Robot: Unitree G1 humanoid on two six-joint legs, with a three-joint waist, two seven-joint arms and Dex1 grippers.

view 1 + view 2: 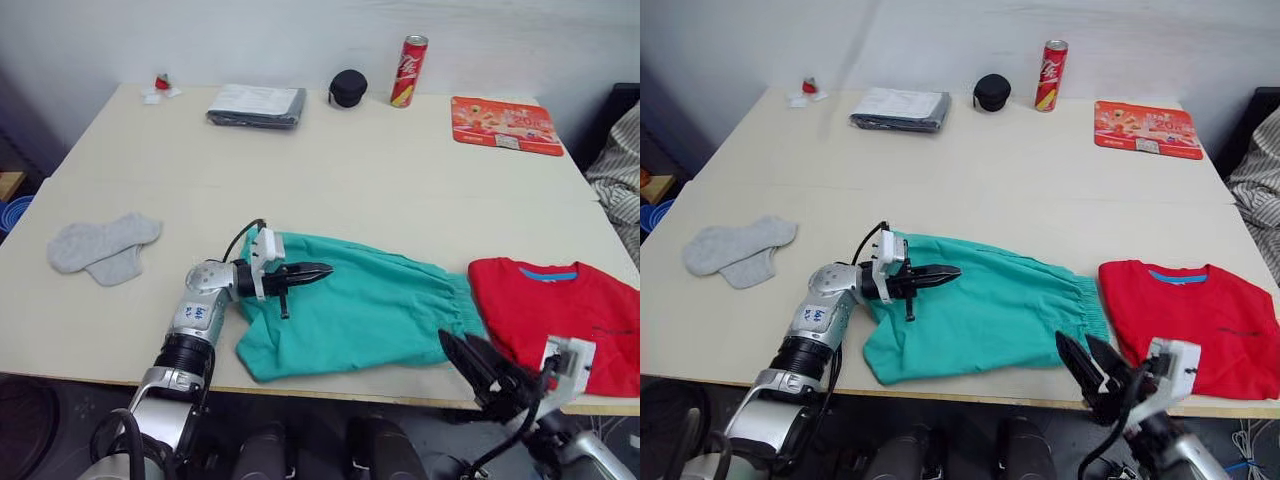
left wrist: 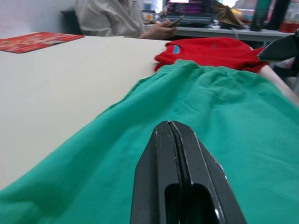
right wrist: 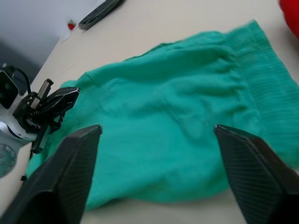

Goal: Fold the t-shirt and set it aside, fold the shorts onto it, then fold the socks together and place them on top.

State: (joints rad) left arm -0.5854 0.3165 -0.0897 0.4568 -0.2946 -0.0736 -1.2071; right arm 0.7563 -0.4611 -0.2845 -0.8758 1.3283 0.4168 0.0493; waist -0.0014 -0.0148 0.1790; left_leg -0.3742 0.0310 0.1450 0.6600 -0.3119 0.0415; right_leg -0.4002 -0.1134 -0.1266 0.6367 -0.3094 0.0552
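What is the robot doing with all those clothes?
It is tidying clothes on the table. The red t-shirt already lies folded on the robot's right. The green shorts lie in the middle. The left gripper is shut, over the leg end of the shorts. The right gripper is open at the table's near edge, close to the waistband. The grey socks wait on the left, untouched.

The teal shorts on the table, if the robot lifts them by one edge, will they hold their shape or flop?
Probably flop: the shorts lie flat with soft wrinkles. The gathered waistband looks thicker, so it may hang heavier. Likely light.
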